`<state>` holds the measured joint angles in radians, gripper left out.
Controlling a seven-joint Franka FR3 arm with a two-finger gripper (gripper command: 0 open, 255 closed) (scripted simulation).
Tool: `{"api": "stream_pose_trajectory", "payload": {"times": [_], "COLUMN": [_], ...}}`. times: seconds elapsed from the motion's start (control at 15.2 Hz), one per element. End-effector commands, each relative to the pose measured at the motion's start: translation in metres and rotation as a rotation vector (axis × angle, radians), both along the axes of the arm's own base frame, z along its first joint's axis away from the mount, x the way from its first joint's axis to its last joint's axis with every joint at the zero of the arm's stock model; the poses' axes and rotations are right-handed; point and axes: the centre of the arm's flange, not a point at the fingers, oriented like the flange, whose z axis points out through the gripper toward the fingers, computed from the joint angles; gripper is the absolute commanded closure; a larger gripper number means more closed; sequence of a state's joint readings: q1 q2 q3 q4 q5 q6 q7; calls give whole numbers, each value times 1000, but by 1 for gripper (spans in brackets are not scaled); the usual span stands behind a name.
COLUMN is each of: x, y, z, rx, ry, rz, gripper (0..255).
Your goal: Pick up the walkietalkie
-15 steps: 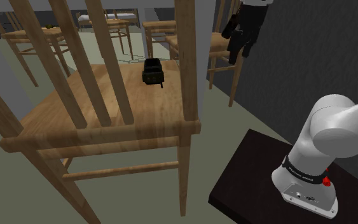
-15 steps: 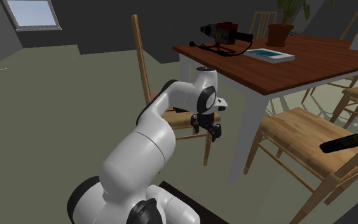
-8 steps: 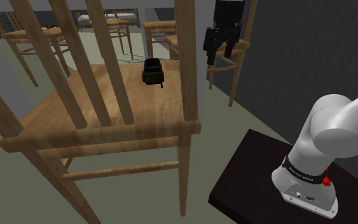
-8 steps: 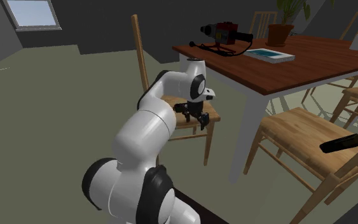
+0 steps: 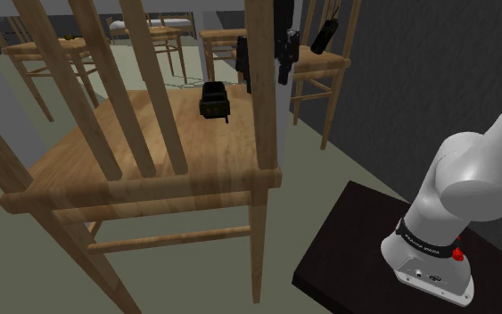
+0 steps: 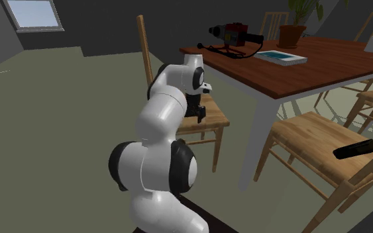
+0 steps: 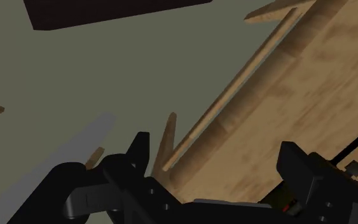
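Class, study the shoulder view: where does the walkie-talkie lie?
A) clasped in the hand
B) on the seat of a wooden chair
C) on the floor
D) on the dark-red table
B: the walkie-talkie rests on the wooden chair seat, while the hand is open in the wrist view and clasps nothing.

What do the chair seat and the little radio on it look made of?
Chair seat: wood, light brown with plank lines and grain, smooth. Walkie-talkie: likely plastic, a dark matte casing, though the look leaves it open.
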<state>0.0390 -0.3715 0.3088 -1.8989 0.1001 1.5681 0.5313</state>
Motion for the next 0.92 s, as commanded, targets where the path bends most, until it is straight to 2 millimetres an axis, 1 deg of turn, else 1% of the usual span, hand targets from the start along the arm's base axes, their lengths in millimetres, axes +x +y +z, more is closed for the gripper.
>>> {"api": "stream_pose_trajectory", "payload": {"times": [0.0, 0.4, 0.46, 0.86], "x": [13, 57, 62, 62], "y": [24, 88, 94, 94], "z": [4, 13, 14, -18], "rx": [9, 30, 33, 33], "ry": [10, 38, 41, 41], "rz": [-12, -46, -50, -50], "gripper": [0, 0, 0, 0]}}
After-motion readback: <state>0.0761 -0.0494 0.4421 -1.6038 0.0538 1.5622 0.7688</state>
